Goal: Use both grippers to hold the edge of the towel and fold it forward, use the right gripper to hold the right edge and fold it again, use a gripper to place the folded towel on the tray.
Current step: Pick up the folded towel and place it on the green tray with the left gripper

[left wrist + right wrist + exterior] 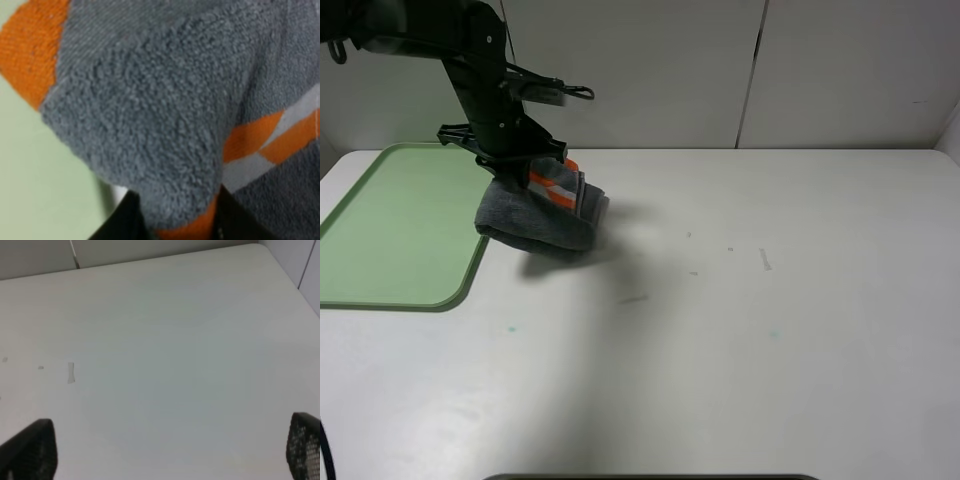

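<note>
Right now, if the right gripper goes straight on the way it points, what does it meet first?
Probably only the bare white table. The right gripper is open with nothing between its fingertips, and its wrist view shows no object ahead, only small marks on the surface. Depth is unclear.

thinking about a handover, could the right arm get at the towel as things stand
Probably yes. The bare table on the right leaves the way free, and the right gripper is open. But the left gripper holds the towel far left, beside the tray.

A white table [770, 350] bears faint scuff marks [765, 259]; pale wall panels [850, 70] stand behind.
</note>
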